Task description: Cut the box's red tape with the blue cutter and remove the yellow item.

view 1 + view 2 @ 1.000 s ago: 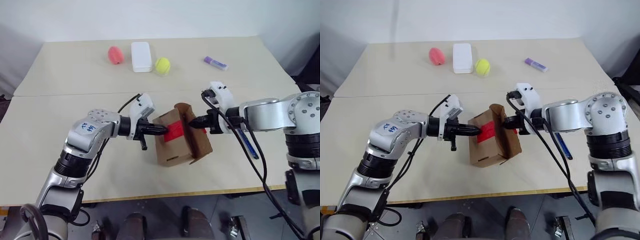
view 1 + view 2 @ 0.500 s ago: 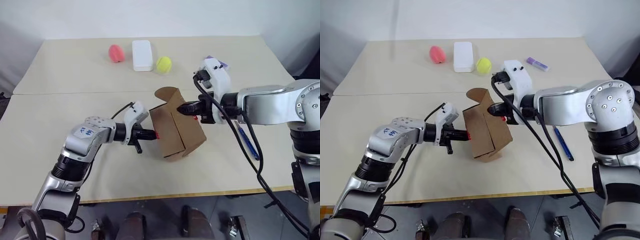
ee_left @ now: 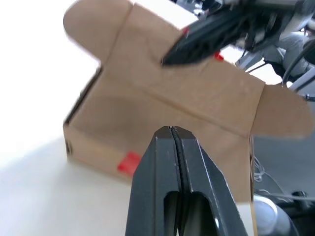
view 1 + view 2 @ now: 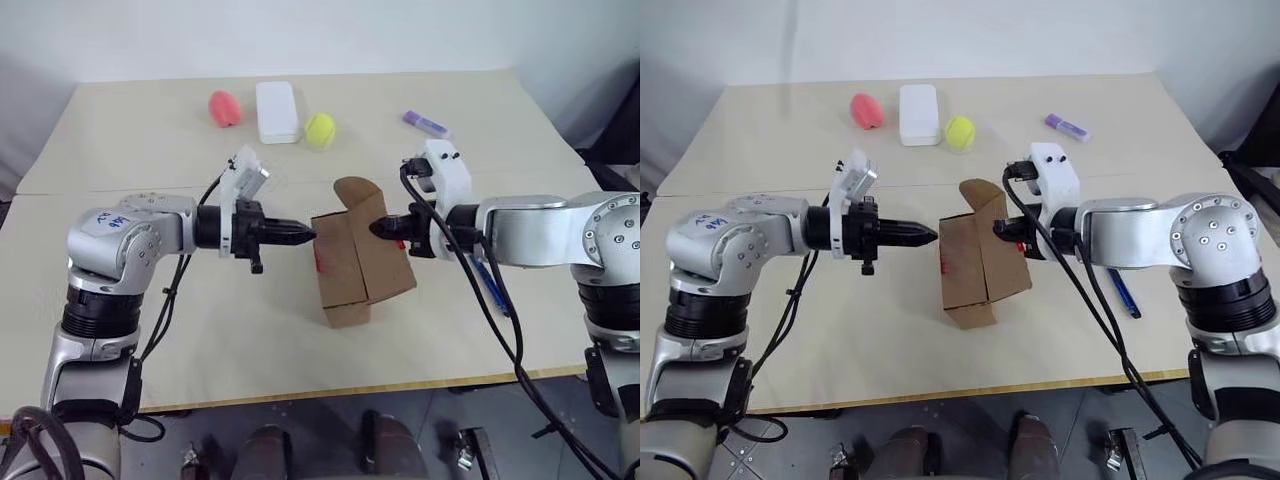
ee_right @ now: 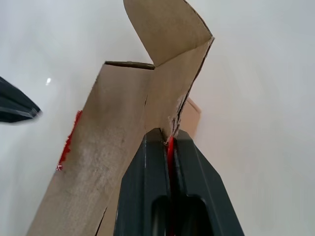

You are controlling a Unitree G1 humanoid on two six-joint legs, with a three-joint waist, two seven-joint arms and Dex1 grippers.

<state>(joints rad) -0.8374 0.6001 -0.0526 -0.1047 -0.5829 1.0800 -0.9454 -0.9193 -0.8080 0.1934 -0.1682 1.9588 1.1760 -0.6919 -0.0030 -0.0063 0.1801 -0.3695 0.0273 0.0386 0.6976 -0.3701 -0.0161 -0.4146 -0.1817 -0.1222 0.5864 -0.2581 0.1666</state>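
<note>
At frame centre, the box (image 4: 358, 268) hangs tilted, the right end effector (image 5: 167, 140) pinching its flap edge. The left end effector (image 3: 171, 132), pressed together, points at it; its wrist view shows red tape (image 3: 130, 162).

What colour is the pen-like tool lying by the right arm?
Blue; the blue cutter shows best in the right eye view.

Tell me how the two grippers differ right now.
The right gripper is shut on the box, pinching a flap edge with red tape between its fingers. The left gripper is shut on nothing, its tip apart from the box. They point at the box from opposite sides. Both are black and two-fingered.
</note>
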